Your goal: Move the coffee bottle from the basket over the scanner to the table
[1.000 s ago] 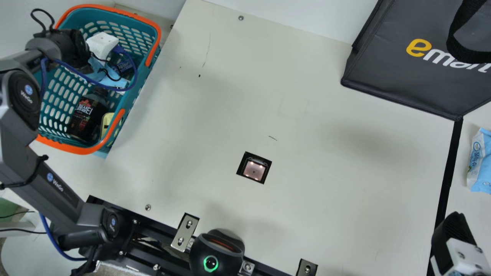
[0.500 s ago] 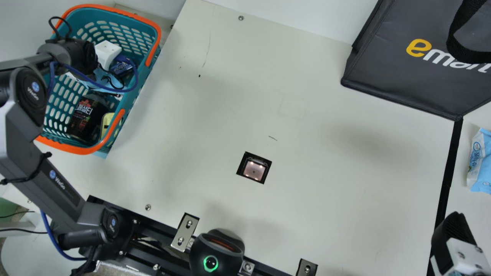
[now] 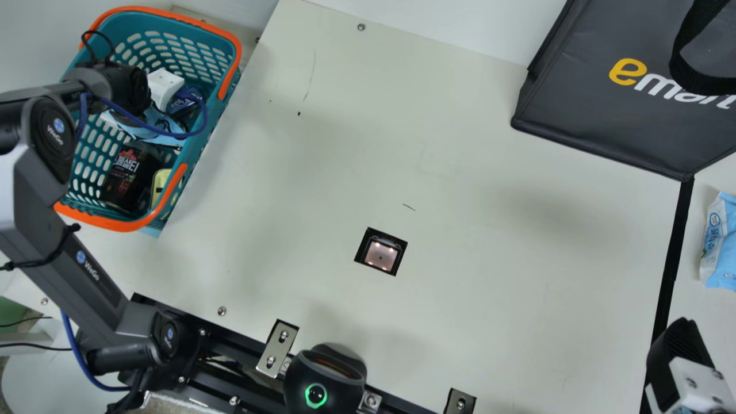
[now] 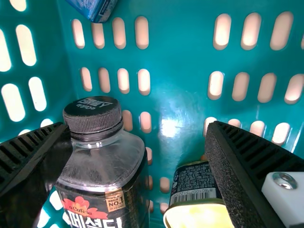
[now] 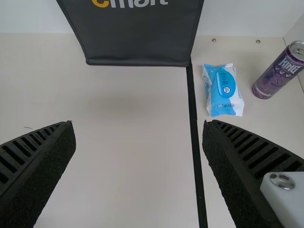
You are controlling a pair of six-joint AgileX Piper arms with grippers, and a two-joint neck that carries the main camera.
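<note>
Left gripper (image 3: 155, 118): released, fingers wide apart, at basket (image 3: 123, 225).
Coffee bottle (image 3: 122, 172): inside basket, near tin (image 3: 160, 185).
Right gripper (image 3: 681, 344): released, well apart from bottle.
Scanner (image 3: 380, 257): set into table (image 3: 460, 276).

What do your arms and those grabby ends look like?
My left arm is dark grey with a paler silvery section, round joint covers with small blue-and-white logos, a black tie and blue cable. The left gripper and right gripper each have chunky black ribbed fingers, plus a white block with a silvery screw.
</note>
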